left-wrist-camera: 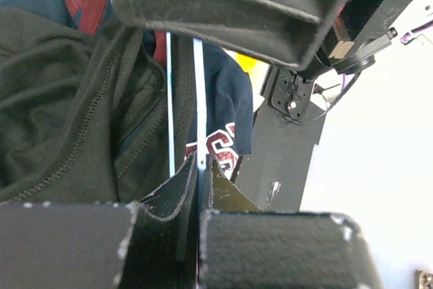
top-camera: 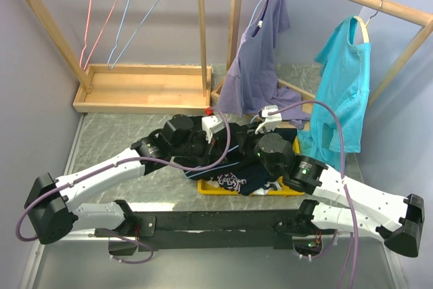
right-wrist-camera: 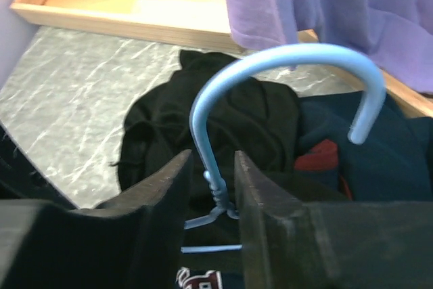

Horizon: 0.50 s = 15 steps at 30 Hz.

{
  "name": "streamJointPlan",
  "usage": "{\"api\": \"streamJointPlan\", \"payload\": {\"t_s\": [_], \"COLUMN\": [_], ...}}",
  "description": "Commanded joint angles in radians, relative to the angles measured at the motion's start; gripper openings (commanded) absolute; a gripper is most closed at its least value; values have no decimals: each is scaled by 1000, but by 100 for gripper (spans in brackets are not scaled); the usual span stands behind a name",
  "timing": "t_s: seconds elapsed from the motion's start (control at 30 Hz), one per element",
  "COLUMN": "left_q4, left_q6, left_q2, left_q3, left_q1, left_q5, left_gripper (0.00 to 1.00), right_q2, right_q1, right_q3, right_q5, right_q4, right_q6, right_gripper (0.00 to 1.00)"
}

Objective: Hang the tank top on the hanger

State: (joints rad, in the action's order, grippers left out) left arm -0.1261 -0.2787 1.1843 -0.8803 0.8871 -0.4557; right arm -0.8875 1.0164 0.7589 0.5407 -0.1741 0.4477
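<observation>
Most of the hanger (right-wrist-camera: pixel 291 52) is hidden behind the right end effector (right-wrist-camera: pixel 211 160).

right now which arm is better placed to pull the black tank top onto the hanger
Probably left. The left fingers pinch the hanger right beside the stitched edge of the tank top. The right fingers sit either side of the hanger's neck under the hook, likely better kept steadying it.

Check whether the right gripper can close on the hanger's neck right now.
Likely yes: the right gripper has its open fingers on either side of the hanger at its twisted neck, with nothing between them and the wire.
</observation>
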Motion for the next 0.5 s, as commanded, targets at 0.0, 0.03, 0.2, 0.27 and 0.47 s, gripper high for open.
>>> {"api": "streamJointPlan", "payload": {"t_s": [0.0, 0.03, 0.2, 0.27, 0.47], "left_q4": [95, 92, 66, 63, -39], "left_q6": [-43, -45, -68, -88, -189], "left_q2": [1, 5, 6, -12, -64], "left_q3": [1, 0, -9, -8, -51], "left_q1": [6, 6, 6, 6, 4], "left_q5": [-26, -21, 47, 92, 370], "left_gripper": [1, 2, 35, 47, 64], "right_q2": [-14, -16, -28, -37, -54], "right_q1": [-2, -4, -1, 1, 5], "right_q3": [-13, -15, -10, -7, 11], "right_q5": [44, 48, 84, 97, 191], "right_q4": [54, 54, 54, 51, 15], "right_q6": [19, 20, 11, 8, 42], "right_gripper": [34, 26, 0, 0, 0]}}
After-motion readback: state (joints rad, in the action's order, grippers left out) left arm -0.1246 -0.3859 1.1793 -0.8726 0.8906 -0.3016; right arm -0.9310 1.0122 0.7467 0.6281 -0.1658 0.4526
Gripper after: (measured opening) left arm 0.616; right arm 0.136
